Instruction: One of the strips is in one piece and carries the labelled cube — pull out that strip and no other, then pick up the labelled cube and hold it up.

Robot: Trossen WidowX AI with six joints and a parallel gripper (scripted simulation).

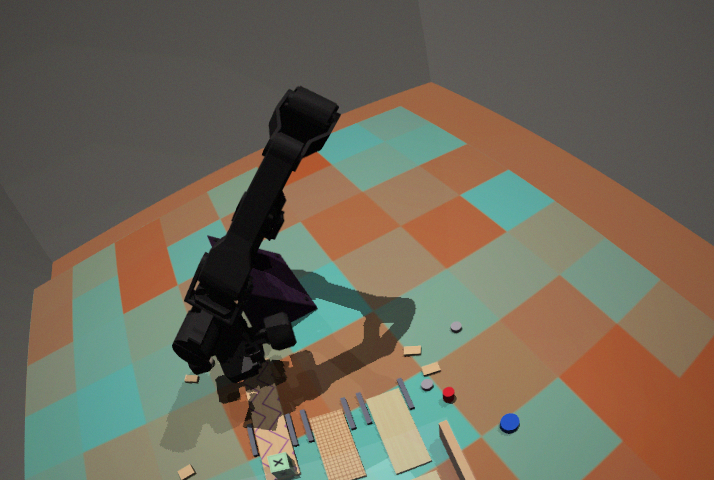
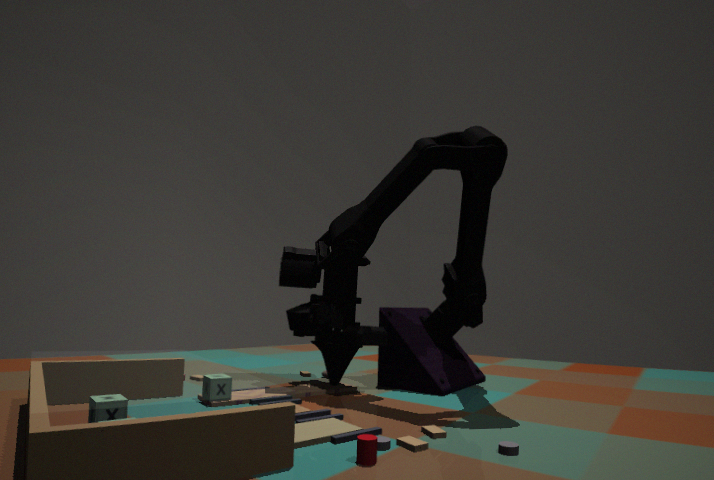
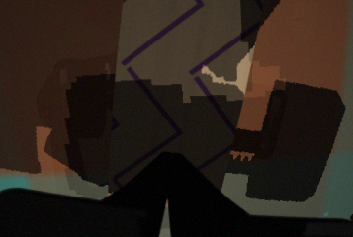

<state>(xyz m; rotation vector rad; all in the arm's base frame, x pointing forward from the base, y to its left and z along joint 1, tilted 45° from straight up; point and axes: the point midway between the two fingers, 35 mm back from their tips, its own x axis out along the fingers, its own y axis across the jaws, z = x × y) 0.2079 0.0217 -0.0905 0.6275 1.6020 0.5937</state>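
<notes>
My gripper point(image 2: 335, 381) point(image 3: 170, 161) is shut with nothing between its fingertips. They point down at the top of the zigzag strip point(image 1: 273, 438) point(image 3: 154, 39), near its robot-side end; exact contact is hard to see. A pale green cube point(image 1: 280, 464) point(image 2: 217, 388) marked X stands on that strip's far part. The grid-patterned strip point(image 1: 338, 444) lies beside it, and the plain pale strip point(image 1: 398, 433) point(image 2: 321, 431) lies beyond that. Another X cube point(image 2: 108, 408) shows partly behind the near wooden wall; what it stands on is hidden.
Dark rails point(image 1: 291, 430) point(image 1: 347, 413) flank the strips. A wooden wall point(image 1: 454, 450) point(image 2: 159, 438) stands beyond the plain strip. A red cylinder point(image 1: 448, 394) point(image 2: 366, 451), a blue disc point(image 1: 509, 422), grey discs point(image 1: 455, 327) point(image 2: 508, 448) and small wooden blocks point(image 1: 412, 350) point(image 2: 412, 443) lie around.
</notes>
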